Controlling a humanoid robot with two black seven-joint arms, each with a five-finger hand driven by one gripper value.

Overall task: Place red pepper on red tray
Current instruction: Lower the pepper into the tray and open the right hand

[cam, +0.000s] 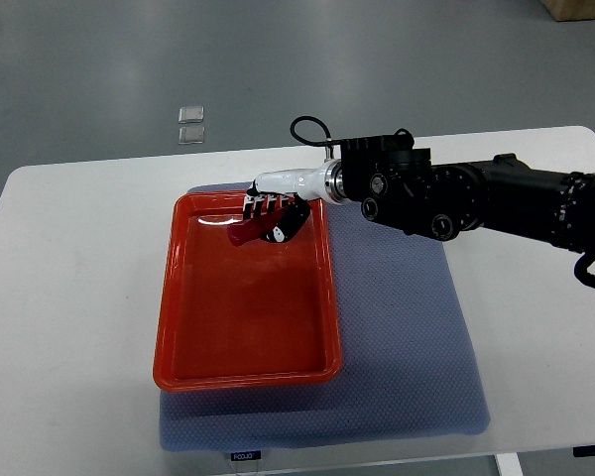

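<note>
1. The blue-grey mat (397,367) lies nearest the camera on the white table (69,327), spreading out below and to both sides of the right hand
2. The red tray (246,375) rests on the mat's left part, its long body stretching from under the hand toward the camera
3. The right hand (274,210) reaches in from the right on a black arm (476,198), fingers curled around the red pepper (246,235)
4. The pepper sits in the hand's grasp over the tray's far end; whether it touches the tray floor cannot be told
5. Two small clear squares (190,124) lie on the floor, well beyond the hand
</note>
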